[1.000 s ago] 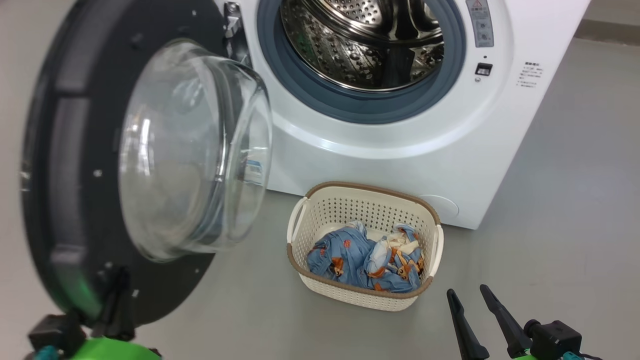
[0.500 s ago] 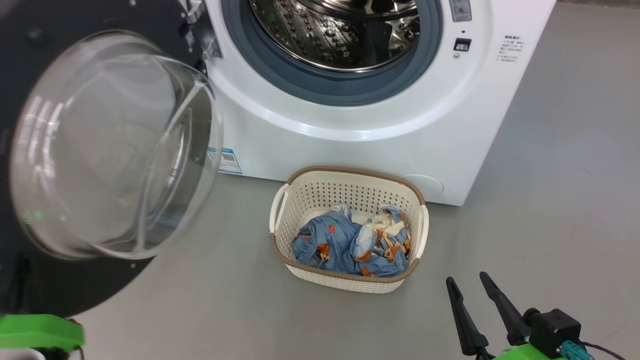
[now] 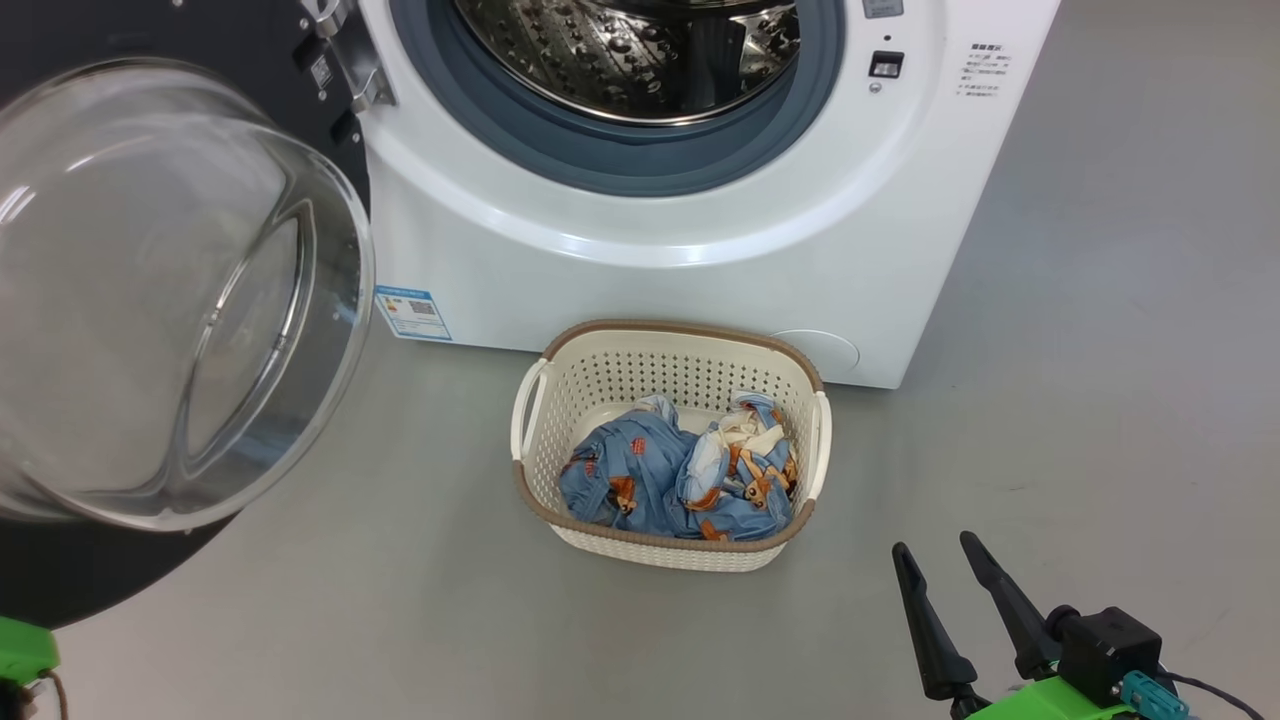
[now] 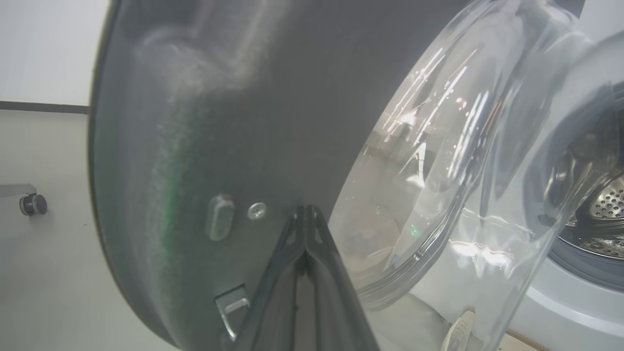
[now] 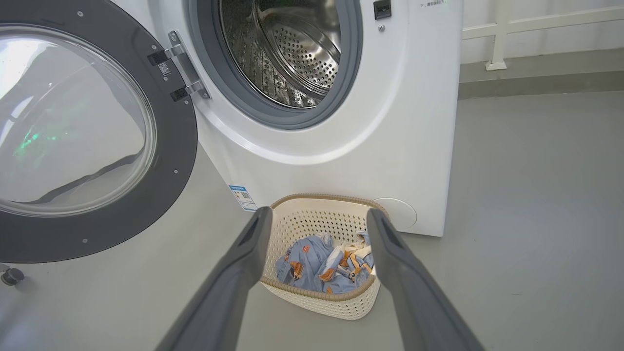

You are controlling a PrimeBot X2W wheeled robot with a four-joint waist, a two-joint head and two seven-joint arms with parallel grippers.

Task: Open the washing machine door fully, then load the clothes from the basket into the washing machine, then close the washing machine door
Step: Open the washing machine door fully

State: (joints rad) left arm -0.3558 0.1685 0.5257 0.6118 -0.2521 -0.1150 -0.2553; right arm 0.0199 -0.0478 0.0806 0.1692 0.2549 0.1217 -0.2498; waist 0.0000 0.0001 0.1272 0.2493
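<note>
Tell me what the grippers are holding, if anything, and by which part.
Nothing is held. The left gripper is shut, tips together at the dark inner rim of the washing machine door, not gripping it. The right gripper is open and empty.

Big white front-loading washing machine (image 5: 390,122), steel perforated drum (image 5: 287,53) visible inside a grey rubber gasket (image 5: 347,92). Large round door (image 5: 170,161) with black rim and clear bulging glass stands wide open on the view's left, hung on a metal hinge (image 5: 183,68). Small blue label sticker (image 5: 242,196) low on the machine front. Cream-white perforated plastic basket (image 5: 317,219) with brown rim sits on the grey floor (image 5: 536,219), just in front of the machine. Blue printed clothes (image 5: 312,265) with orange-brown figures and cream patches lie bunched inside it. Right gripper (image 5: 319,213): two dark grey fingers spread wide, nothing between them, basket framed in the gap. Small caster wheel (image 5: 9,276) at lower left.
</note>
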